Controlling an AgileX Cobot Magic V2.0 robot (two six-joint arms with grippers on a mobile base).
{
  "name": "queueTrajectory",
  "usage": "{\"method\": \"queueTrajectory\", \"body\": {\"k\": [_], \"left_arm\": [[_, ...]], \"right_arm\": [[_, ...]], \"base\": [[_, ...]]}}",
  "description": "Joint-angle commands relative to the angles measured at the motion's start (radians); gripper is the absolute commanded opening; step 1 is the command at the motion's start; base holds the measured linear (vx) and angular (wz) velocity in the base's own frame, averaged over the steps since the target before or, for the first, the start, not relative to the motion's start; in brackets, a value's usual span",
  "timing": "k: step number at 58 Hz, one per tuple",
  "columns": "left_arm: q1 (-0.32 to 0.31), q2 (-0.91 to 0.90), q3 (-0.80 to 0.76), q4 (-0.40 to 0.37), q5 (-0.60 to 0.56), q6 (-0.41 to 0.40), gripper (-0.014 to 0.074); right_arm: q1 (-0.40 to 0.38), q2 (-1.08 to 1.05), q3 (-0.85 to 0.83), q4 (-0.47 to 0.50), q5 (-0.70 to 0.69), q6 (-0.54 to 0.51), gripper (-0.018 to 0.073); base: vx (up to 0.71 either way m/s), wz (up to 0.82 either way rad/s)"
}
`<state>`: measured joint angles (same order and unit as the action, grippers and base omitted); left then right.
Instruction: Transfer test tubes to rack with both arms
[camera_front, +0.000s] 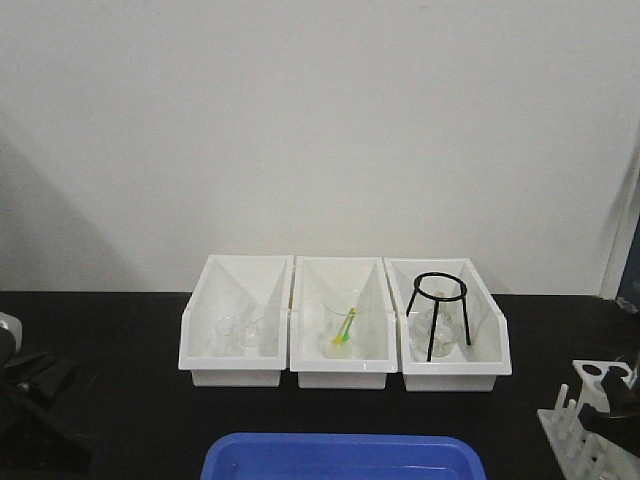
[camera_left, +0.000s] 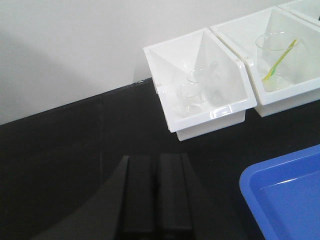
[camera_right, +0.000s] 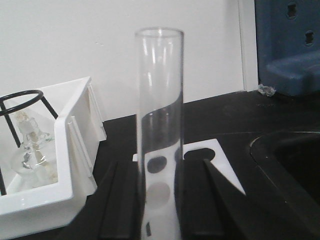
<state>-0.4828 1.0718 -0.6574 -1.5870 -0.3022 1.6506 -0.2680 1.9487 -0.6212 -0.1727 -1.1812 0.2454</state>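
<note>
One test tube (camera_right: 160, 90) stands gripped in the right hand (camera_right: 162, 161) over the rack (camera_right: 222, 160); the left hand (camera_left: 156, 161) is clenched on nothing.

In the right wrist view the test tube is vertical, mouth up, pinched between the black fingers (camera_right: 120, 200). The rack's white holed top plate lies just behind it. Its lower end runs off the frame, so whether it sits in a hole cannot be told. In the front view the rack is at 4 o'clock on the black desk (camera_front: 100, 330), with the right hand at it. The left hand lies at 8 o'clock, well apart. Three white bins (camera_front: 345, 325) line the middle of the desk. A blue tray (camera_front: 340, 455) is at 6 o'clock, and a black tripod (camera_front: 440, 300) stands in the right-hand bin.
</note>
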Motion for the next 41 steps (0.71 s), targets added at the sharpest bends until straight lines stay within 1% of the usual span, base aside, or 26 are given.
{"method": "queueTrajectory", "body": {"k": [1,6,11,27,32,36,41], "left_arm": [[-0.005,-0.023,-0.03,0.025,0.02,-0.006,-0.0022],[-0.005,-0.023,-0.03,0.025,0.028,-0.007,-0.0022],[-0.005,-0.023,-0.03,0.025,0.028,-0.007,-0.0022],[-0.005,-0.023,-0.03,0.024,0.028,-0.007,-0.0022],[-0.005,-0.023,-0.03,0.024,0.028,-0.007,-0.0022],[-0.005,-0.023,-0.03,0.024,0.028,-0.007,-0.0022],[-0.005,-0.023,-0.03,0.024,0.028,-0.007,-0.0022]], "right_arm": [[-0.007,-0.022,-0.014,-0.012,-0.089,-0.008,0.0008],[-0.007,-0.021,-0.014,-0.013,-0.089,-0.008,0.0038],[-0.007,-0.021,-0.014,-0.013,-0.091,-0.008,0.0092],[-0.007,-0.021,-0.014,-0.013,-0.094,-0.007,0.0367],[-0.007,-0.021,-0.014,-0.013,-0.095,-0.006,0.0434],[-0.007,-0.021,-0.014,-0.013,-0.101,-0.004,0.0468],[-0.007,-0.023,-0.014,-0.013,-0.124,0.001,0.048]], "base": [[0.0,0.0],[0.0,0.0],[0.0,0.0],[0.0,0.0],[0.0,0.0],[0.0,0.0],[0.0,0.0]]}}
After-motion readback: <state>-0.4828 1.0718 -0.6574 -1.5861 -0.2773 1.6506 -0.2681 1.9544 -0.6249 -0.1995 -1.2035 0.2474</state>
